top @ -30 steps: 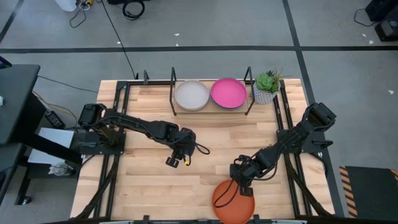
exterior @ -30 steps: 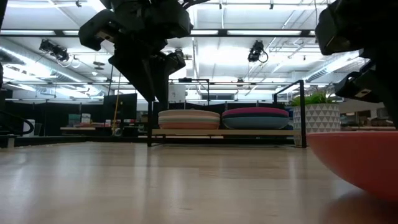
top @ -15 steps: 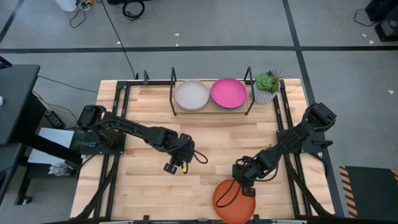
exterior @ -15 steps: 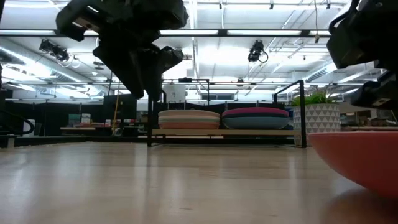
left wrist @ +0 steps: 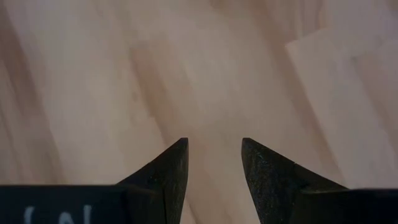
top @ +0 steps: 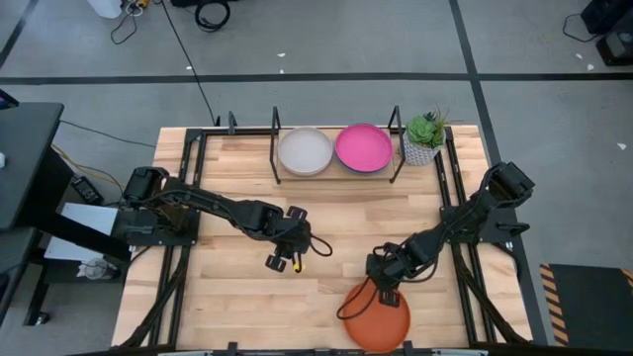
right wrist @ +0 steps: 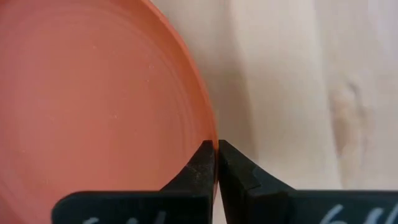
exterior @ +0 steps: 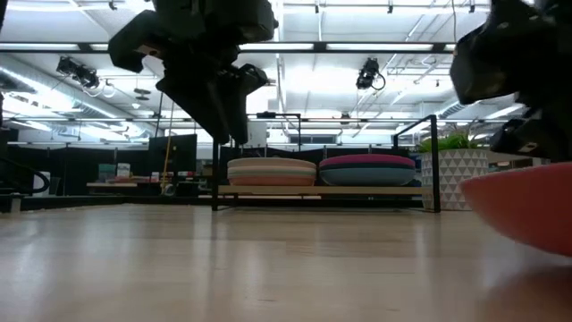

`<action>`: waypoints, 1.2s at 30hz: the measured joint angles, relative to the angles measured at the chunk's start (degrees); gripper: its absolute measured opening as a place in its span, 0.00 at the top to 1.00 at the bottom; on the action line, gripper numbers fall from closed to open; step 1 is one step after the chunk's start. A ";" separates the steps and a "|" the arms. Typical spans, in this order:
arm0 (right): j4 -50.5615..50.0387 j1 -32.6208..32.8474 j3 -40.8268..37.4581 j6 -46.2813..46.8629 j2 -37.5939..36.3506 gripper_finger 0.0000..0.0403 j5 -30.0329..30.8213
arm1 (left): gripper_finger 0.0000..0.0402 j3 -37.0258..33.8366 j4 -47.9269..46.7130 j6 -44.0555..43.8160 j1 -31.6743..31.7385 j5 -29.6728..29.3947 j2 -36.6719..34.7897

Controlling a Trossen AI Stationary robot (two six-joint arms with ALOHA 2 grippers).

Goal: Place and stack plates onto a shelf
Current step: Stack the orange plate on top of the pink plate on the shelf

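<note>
The orange plate [top: 376, 318] sits near the table's near edge, tilted, and shows at the right of the low view [exterior: 527, 210]. My right gripper [top: 385, 293] is shut on its far rim. My left gripper [top: 283, 261] hangs open above bare wood at mid-table, touching nothing [left wrist: 214, 149]. The shelf [top: 336, 174] stands at the far edge and carries two stacks. One stack has the cream plate [top: 305, 150] on top, the other the magenta plate [top: 363, 147]. In the low view several more plates lie under the cream stack [exterior: 272, 170] and the magenta stack [exterior: 367, 169]. My right gripper pinches the orange plate's rim [right wrist: 210, 134] on its far side, one finger [right wrist: 200, 163] over the inner face and the other [right wrist: 236, 165] outside. The fingers come down slanting from the far side. The plate is tilted, its underside [exterior: 523, 234] raised above the table top.
A potted plant [top: 423, 138] in a white patterned pot stands right of the shelf. Long black rails [top: 188, 188] run along the table's left and right sides. Open wood [top: 326, 222] lies between the grippers and the shelf.
My right gripper has closed on the orange plate's rim. The plate has tipped up off the table and shifted slightly toward the right edge. My left gripper has barely moved, staying open.
</note>
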 joint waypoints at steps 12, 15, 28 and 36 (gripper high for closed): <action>-9.15 -12.97 0.00 -9.33 -10.21 0.97 4.04 | 0.61 0.00 2.23 11.13 -2.69 -6.73 0.01; -10.75 -16.46 0.00 -12.85 -13.51 0.97 3.60 | 0.61 0.00 5.38 16.07 -5.07 -8.64 0.17; -11.20 -23.74 -0.02 -21.11 -17.13 0.97 -3.73 | 0.61 -0.04 25.13 42.85 -12.95 -26.88 4.99; -9.26 -25.51 -0.02 -23.99 -16.76 0.97 -5.63 | 0.61 -0.02 34.19 54.10 -12.81 -28.14 7.82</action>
